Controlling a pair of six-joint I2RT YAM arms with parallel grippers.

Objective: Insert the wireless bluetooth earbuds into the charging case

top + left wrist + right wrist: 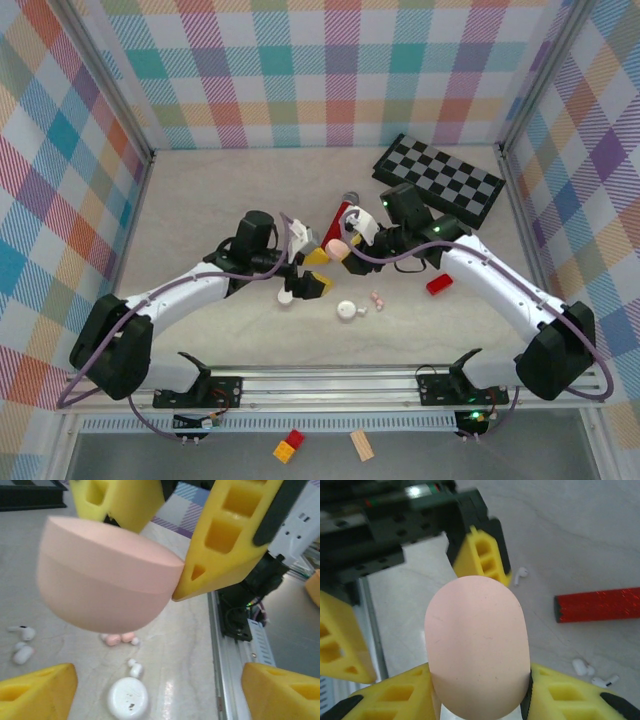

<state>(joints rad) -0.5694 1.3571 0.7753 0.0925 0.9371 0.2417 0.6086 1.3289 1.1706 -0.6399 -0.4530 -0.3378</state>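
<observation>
My right gripper (479, 692) is shut on a pink pebble-shaped charging case (477, 640), lifted off the table with its lid down. In the left wrist view the same case (100, 580) hangs ahead of my left gripper (159, 682), which stands open with nothing between its yellow fingers (35, 690). From above, the left gripper (317, 272) sits just left of the case (337, 246). Two pinkish earbuds (119, 638) lie on the table below it. White earbuds (22, 654) lie to the left, and one (135, 669) beside a white case (128, 698).
A red cylinder-like object (597, 605) lies on the table behind the grippers, with white earbuds (582, 667) near it. A checkerboard (440, 180) rests at the back right. The metal rail (330, 385) runs along the near edge.
</observation>
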